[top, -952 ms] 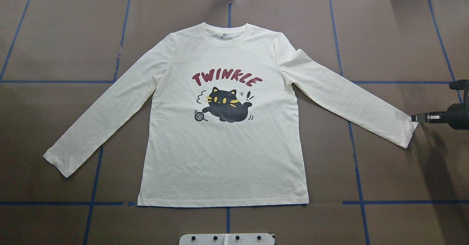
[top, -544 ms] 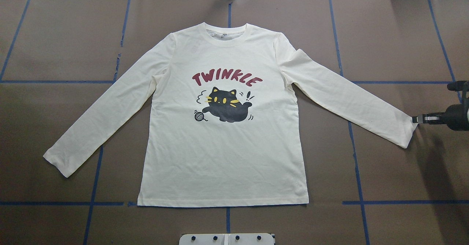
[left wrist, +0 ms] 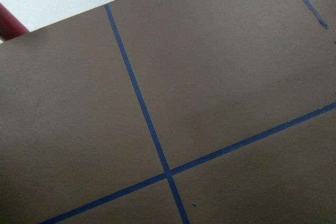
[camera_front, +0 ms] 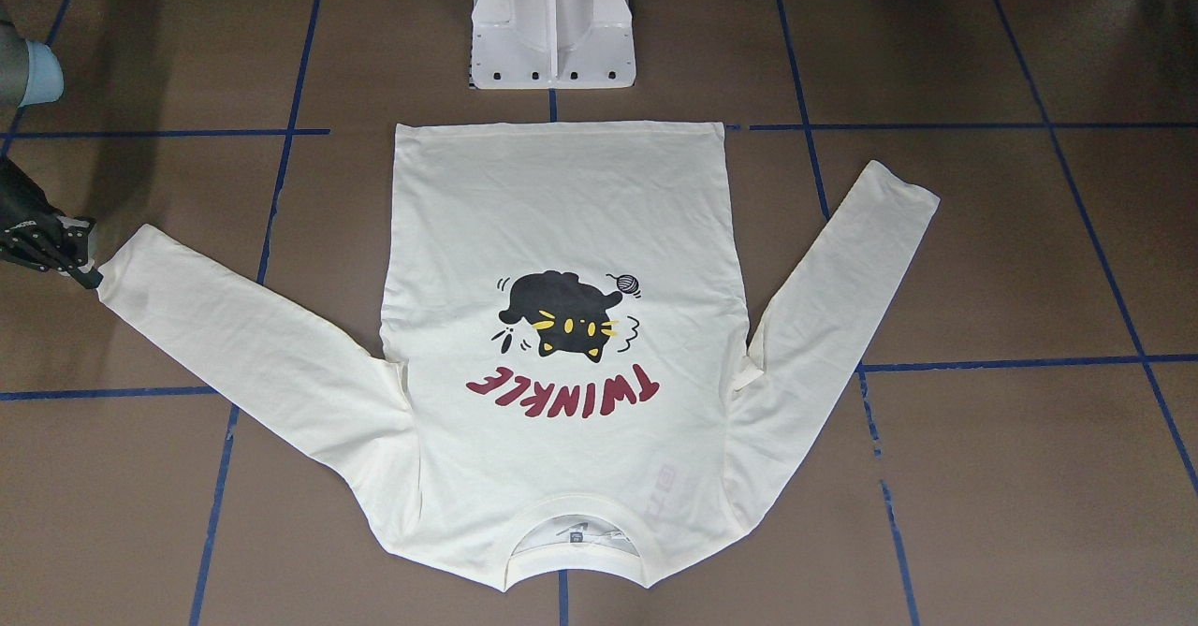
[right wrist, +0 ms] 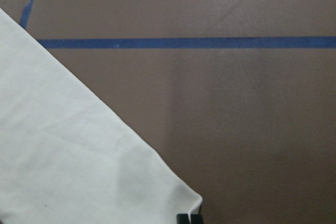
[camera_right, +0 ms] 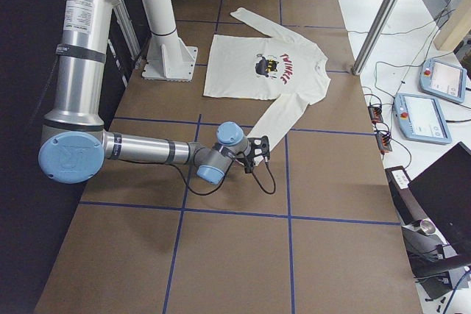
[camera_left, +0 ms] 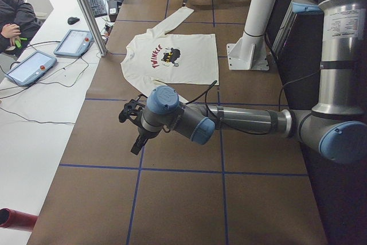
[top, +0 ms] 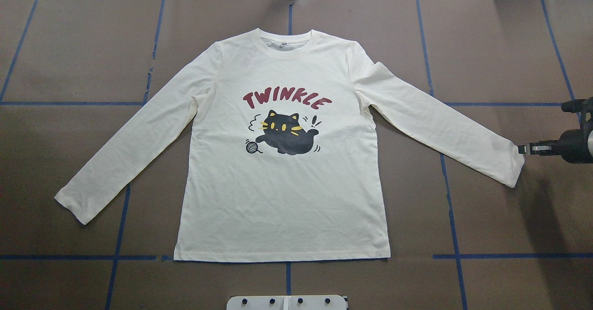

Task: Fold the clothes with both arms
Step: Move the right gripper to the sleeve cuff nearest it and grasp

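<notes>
Lying flat and print-up on the brown paper-covered table [camera_front: 983, 261], one cream-white long-sleeved T-shirt [camera_front: 562, 205] with black cat print and red "TWINKLE" lettering has both sleeves spread, its hem toward the white pedestal base [camera_front: 552, 36].

Front-facing view: the black two-finger right gripper [camera_front: 86, 273] touches the cuff corner on the robot's right. It pinches the cloth.

Overhead view: the gripper tip has crept slightly toward the shirt since half a second earlier, and the cuff corner has been nudged with it. The shirt is otherwise unchanged.

Left side view: the black two-finger left gripper [camera_left: 136, 146] hangs over bare table, well apart from the shirt. Its finger state cannot be told.

Right wrist view: the cuff corner meets a fingertip at the bottom edge.

Count: one shirt, two arms.
</notes>
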### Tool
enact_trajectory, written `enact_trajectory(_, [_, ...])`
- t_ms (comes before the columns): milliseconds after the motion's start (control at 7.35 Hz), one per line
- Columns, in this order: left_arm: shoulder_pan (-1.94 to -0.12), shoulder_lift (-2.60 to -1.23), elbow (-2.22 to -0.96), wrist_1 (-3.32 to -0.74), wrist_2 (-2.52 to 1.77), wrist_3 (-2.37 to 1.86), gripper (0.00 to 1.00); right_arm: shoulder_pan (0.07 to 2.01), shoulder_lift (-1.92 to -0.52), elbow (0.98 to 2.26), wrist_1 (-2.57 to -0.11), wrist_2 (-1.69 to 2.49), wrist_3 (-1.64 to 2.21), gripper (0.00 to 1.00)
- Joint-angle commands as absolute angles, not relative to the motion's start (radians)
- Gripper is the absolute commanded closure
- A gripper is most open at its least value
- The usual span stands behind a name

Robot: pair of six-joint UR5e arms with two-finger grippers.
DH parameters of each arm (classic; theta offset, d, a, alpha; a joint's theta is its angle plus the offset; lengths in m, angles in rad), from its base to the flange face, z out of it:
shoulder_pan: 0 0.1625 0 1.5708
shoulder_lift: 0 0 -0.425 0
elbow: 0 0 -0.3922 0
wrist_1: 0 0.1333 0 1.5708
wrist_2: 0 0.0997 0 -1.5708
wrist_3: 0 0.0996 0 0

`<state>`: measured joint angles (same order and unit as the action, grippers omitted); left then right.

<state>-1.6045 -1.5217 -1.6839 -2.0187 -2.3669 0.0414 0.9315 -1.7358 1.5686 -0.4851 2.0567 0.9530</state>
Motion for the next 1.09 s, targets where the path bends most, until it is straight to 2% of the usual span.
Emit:
enact_trajectory(0, [-1.605,-1.522,-1.684,-2.019,-2.367,0.041,0.00,0.934,-1.668,1.783,-0.823,2.053,0.954,1.00])
enact_trajectory(272, [-1.605,-1.522,-1.684,-2.019,-2.367,0.040,0.00,0.937,-1.477,1.865,-1.117,2.045,0.959,1.00])
enact_trajectory(680, [-1.605,-1.522,-1.684,-2.017,-2.368,0.038,0.00,0.872,-0.989,1.853,-1.600,1.897,0.963,1.00])
enact_trajectory(816, [-1.605,-1.523,-1.683,-2.017,-2.368,0.037,0.00,0.830,-0.900,1.829,-1.608,1.819,0.963,1.00])
enact_trajectory(952, [-1.605,-1.523,-1.681,-2.017,-2.367,0.035,0.00,0.804,-0.765,1.733,-1.609,1.775,0.963,1.00])
